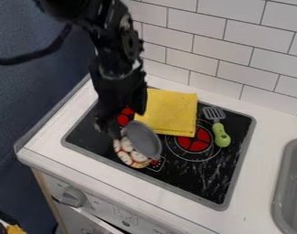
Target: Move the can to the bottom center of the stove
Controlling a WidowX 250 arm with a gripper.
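- The white tabletop (254, 183) carries the black, grey-rimmed stovetop (205, 178); the goal, as I judge it, is the middle of its near edge, just below the can in the frame.
- The can with a grey round end and a pale, red-patterned side (143, 140) is over the near left part of the stovetop, left of the frame's centre.
- It is tilted: its grey end faces right and upward, its patterned side shows at lower left, so its long axis slants from lower left to upper right.
- The black gripper (113, 130) is at the can's upper left, right beside it; whether its fingers are apart or clamped on the can, I cannot tell.
- From there the can lies to the lower right, so the coming move probably needs a short shift toward the near edge, with the can turned upright.
- Farther off, the folded yellow cloth (172, 109) lies beyond that path.
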